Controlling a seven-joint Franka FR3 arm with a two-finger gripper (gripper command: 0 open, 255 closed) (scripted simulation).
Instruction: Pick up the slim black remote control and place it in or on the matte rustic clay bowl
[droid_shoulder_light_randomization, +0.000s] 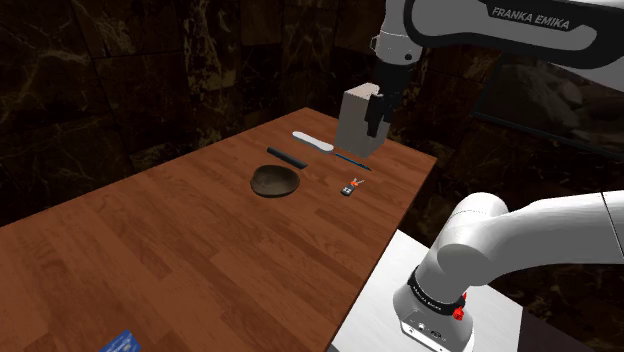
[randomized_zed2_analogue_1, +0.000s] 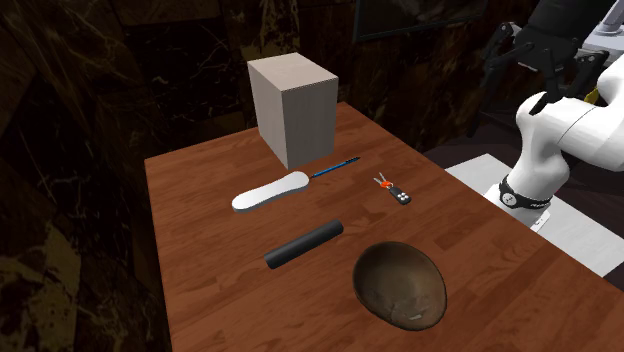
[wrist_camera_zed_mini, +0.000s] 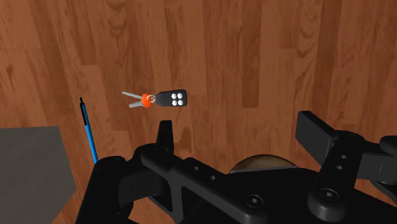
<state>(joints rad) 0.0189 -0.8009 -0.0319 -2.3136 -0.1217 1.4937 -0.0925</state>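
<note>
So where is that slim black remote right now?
In the second exterior view the remote lies on the wooden table near the picture's middle, between the white oblong piece and the brown bowl, touching neither.

Counter (randomized_zed2_analogue_1: 215, 300): wide bare wood toward the shoulder view's lower left.
Grey box (randomized_zed2_analogue_1: 295, 105): tall obstacle, upright at the far end.
Blue pen (randomized_zed2_analogue_1: 335, 167): flat, just beside the box's base.
White oblong (randomized_zed2_analogue_1: 272, 190), keys (randomized_zed2_analogue_1: 393, 190): flat, well apart.
Black remote (randomized_zed2_analogue_1: 304, 244): bare wood along both long sides.
Bowl (randomized_zed2_analogue_1: 400, 283): near the remote, not touching, open upward.
</note>
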